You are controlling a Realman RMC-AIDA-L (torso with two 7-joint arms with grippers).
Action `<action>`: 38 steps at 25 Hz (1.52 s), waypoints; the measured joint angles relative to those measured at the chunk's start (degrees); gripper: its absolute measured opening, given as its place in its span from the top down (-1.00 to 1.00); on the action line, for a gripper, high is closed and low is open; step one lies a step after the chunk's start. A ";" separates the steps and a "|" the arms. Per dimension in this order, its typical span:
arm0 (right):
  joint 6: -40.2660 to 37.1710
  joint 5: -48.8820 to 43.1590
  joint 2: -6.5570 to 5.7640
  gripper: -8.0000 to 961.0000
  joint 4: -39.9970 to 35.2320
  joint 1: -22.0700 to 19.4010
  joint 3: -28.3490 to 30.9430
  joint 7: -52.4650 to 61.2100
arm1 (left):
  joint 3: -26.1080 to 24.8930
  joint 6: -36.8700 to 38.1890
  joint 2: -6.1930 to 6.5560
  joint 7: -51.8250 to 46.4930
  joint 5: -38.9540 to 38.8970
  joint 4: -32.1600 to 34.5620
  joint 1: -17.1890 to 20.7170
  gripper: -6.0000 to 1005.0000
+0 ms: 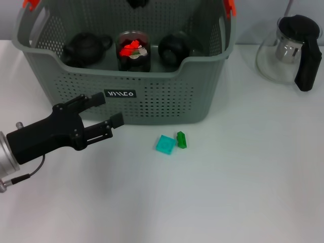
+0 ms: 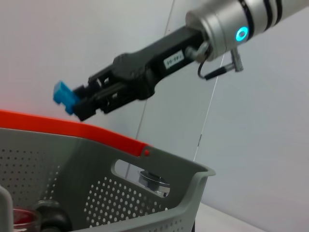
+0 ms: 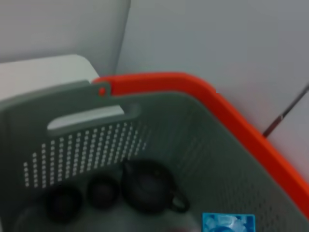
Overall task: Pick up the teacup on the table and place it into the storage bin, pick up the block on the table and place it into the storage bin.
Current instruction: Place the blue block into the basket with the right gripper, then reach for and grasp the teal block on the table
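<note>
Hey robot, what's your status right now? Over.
Right pincer shut on blue block, above the storage bin. Left pincer open, raised in front of its front wall. Cyan block and green block on table. Nothing seen in the way.

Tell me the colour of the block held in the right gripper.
Bright blue. The block sits in the right gripper above the storage bin, clearest in the left wrist view.

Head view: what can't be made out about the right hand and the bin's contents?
- Right hand: cut off by the head view's top edge; only the left wrist view shows it gripping a blue block.
- Red contents of the glass cup: too small to identify.
- Storage bin floor: hidden behind its front wall.
</note>
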 joint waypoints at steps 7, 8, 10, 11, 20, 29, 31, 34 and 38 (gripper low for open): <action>4.70 0.06 0.14 0.09 7.35 0.83 -0.65 -0.37 | 0.02 0.00 -0.12 0.00 0.00 -0.07 0.04 -0.65; 4.72 0.08 0.18 0.09 7.54 0.88 -0.76 -0.39 | 0.03 0.00 -0.15 0.00 0.01 -0.07 0.04 -0.65; 4.73 0.24 0.23 0.10 7.61 0.91 -0.88 -0.31 | 0.02 0.00 -0.16 0.00 0.01 -0.07 0.09 -0.65; 4.73 0.28 0.23 0.10 7.62 0.91 -0.90 -0.18 | 0.01 0.00 -0.17 0.00 0.02 -0.07 0.11 -0.65; 7.43 -0.33 0.21 0.00 7.63 0.97 -0.95 1.15 | 0.00 0.00 -0.17 0.00 0.11 -0.05 0.29 -0.65; 5.82 2.60 0.38 -0.39 -3.02 -4.69 -1.87 0.54 | -0.02 0.10 -0.16 0.00 0.09 -0.05 0.67 -0.65; 3.71 6.69 0.32 -0.39 -10.02 -9.30 -3.72 0.04 | 0.00 0.10 -0.16 0.00 0.09 -0.05 0.66 -0.65; 1.01 16.64 0.05 -0.39 -25.09 -20.49 -6.97 -3.36 | 0.00 0.16 -0.17 0.00 0.08 -0.05 0.66 -0.65; 0.14 35.21 0.01 -0.37 -41.18 -38.23 -8.34 -15.29 | 0.00 0.34 -0.17 0.00 0.03 -0.05 0.66 -0.65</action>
